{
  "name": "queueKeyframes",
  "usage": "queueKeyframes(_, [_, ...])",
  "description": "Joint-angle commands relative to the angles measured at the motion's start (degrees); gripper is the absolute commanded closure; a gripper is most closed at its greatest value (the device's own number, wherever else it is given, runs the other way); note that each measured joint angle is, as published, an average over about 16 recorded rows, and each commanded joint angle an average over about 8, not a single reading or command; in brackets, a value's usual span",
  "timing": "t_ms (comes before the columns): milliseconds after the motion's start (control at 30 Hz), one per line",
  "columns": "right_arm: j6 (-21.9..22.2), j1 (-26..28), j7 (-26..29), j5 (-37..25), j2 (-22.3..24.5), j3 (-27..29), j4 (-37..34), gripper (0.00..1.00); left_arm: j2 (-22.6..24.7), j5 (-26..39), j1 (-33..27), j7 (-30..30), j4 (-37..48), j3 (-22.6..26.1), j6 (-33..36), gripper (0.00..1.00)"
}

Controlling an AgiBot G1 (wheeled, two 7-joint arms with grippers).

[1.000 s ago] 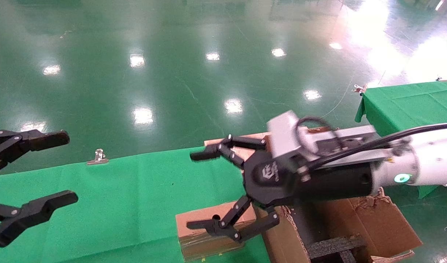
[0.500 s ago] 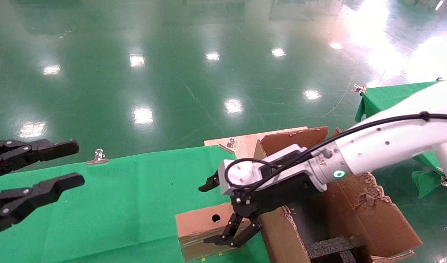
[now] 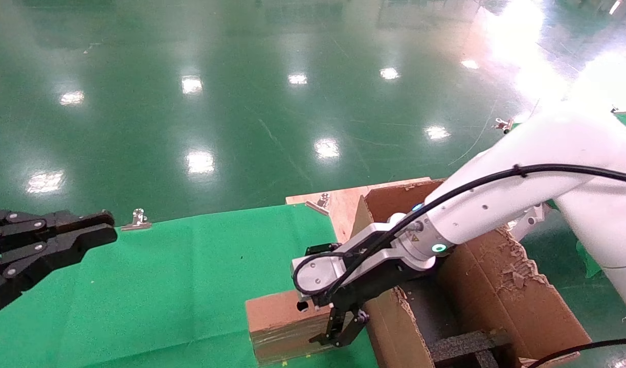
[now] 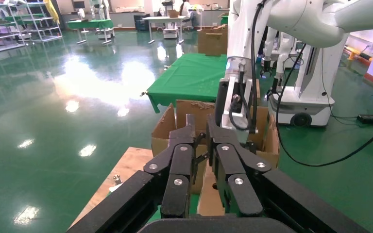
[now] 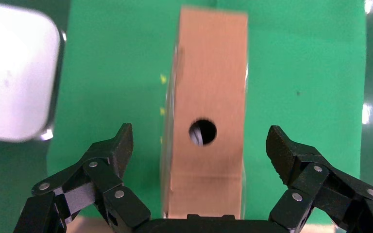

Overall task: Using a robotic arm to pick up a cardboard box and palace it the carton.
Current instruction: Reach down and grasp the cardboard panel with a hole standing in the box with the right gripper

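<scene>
Right pincer (image 5: 201, 145) wide open, fingers straddling cardboard box (image 5: 208, 97), not gripping. Box on green table (image 3: 164, 276), just beside carton (image 3: 497, 301). Left pincer (image 3: 62, 240) shut, parked well apart. Grasp, lift, placement all pending.

No readable text, label, brand or number anywhere.

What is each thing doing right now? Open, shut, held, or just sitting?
cardboard box: closed, taped, lying on the green cloth, not gripped.
right gripper: jaws open, straddling the box.
left gripper: jaws shut, holding nothing, off to the left.
carton: open, flaps up, black foam inside.
</scene>
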Motion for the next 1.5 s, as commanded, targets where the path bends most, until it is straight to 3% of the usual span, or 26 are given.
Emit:
queueKeyframes(33, [0.00,0.77,0.06,-1.89,-0.63,-1.45,0.35,0.00,0.00,0.00,0.00,0.00,0.00,0.00,0.00,1.00])
queueKeyframes(167, [0.30,1.43,0.04,-2.73,-1.08,-2.78,0.25,0.00,0.00,0.00,0.00,0.00,0.00,0.00,0.00,1.00])
queueKeyframes(233, [0.45,1.62,-0.02,-2.90,-1.18,-3.23,0.20,0.17,0.00,0.00,0.00,0.00,0.00,0.00,0.00,1.00])
queueKeyframes(267, [0.52,1.70,-0.07,-3.00,-1.22,-3.44,0.18,0.30,0.00,0.00,0.00,0.00,0.00,0.00,0.00,0.94])
queueKeyframes(433, [0.88,1.97,-0.30,-3.32,-1.32,-4.15,0.04,0.92,0.00,0.00,0.00,0.00,0.00,0.00,0.00,0.32])
queueKeyframes(500, [1.00,2.05,-0.38,-3.45,-1.34,-4.33,0.00,1.00,0.00,0.00,0.01,0.00,0.01,0.00,-0.01,0.07])
queueKeyframes(533, [1.05,2.09,-0.41,-3.49,-1.34,-4.39,-0.01,1.00,0.00,0.00,0.01,0.00,0.01,0.00,-0.01,0.00])
queueKeyframes(1500, [1.00,1.99,-0.42,-3.30,-1.26,-4.20,-0.01,1.00,-0.01,-0.02,0.01,0.00,0.02,0.00,-0.02,0.00])
